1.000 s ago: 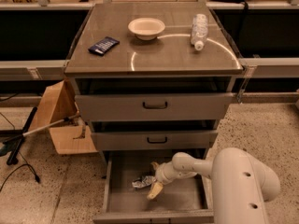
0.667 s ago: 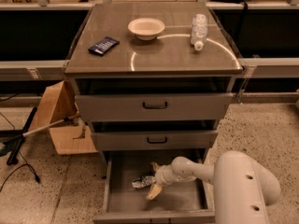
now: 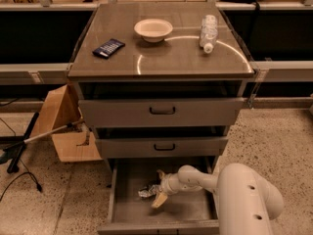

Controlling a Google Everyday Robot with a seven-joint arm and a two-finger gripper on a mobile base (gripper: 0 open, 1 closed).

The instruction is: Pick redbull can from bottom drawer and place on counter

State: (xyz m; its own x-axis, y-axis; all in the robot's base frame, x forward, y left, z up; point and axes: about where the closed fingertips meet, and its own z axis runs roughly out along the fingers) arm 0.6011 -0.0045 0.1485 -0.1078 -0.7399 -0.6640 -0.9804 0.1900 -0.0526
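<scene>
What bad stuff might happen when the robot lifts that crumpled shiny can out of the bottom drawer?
The gripper is down in the bottom drawer beside the dented redbull can; its uneven surface might slip from the grasp. Lifting, the arm might bump the middle drawer just above. On the counter, the bowl and bottle could get knocked.

Counter [image 3: 166, 58], glossy brown-grey, seen from the front; a pale bowl [image 3: 153, 29] stood at rear centre; a clear bottle [image 3: 208, 32] lay on its side to the right of the bowl; a dark flat packet [image 3: 108, 48] lay near the left edge. Bottom drawer [image 3: 186, 212] stood pulled out; a crumpled can [image 3: 148, 191] lay on its grey floor, left of centre; the gripper [image 3: 159, 187] was inside the drawer at the can.
</scene>
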